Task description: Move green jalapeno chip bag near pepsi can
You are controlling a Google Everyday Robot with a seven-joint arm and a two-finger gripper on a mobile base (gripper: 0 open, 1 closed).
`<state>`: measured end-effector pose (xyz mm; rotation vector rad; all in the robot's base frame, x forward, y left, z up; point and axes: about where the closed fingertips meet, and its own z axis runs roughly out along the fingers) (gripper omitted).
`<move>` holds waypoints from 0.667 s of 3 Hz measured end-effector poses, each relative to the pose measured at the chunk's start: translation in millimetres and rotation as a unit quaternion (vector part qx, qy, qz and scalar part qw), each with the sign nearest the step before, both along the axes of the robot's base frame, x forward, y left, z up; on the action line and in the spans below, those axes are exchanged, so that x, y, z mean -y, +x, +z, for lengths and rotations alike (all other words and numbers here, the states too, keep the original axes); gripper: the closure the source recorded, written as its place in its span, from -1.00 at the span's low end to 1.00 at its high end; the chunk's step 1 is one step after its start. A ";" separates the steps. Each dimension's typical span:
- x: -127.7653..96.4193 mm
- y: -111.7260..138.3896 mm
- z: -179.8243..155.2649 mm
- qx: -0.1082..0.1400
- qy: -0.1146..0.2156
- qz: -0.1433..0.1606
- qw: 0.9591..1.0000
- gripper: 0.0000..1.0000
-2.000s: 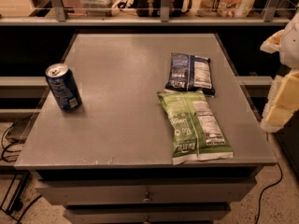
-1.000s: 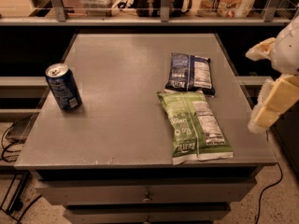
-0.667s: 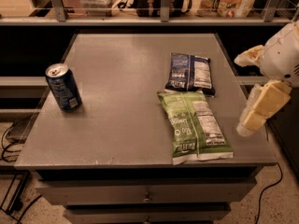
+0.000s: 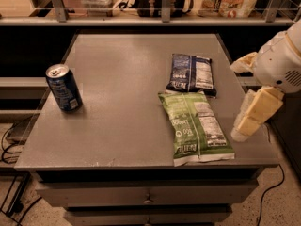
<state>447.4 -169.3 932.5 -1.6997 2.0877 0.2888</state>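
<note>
The green jalapeno chip bag (image 4: 195,126) lies flat on the grey table (image 4: 122,79), right of centre near the front edge, label side up. The pepsi can (image 4: 63,87) stands upright at the table's left side, far from the bag. My gripper (image 4: 241,100) hangs over the table's right edge, just right of the green bag and a little above it. Its cream fingers (image 4: 256,112) are spread apart and hold nothing.
A smaller dark navy chip bag (image 4: 191,73) lies just behind the green bag, almost touching it. A shelf (image 4: 155,18) with bags and clutter runs along the back. Drawers (image 4: 146,192) sit under the tabletop and cables lie on the floor at both sides.
My gripper has moved left and down from beyond the table's right edge toward the green bag. The bags and the can have not moved.
</note>
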 end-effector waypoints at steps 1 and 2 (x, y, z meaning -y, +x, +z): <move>-15.1 -3.5 -20.2 -0.006 0.015 -0.013 1.000 -1.00; -34.4 -0.2 -52.9 -0.012 0.029 -0.024 0.999 -1.00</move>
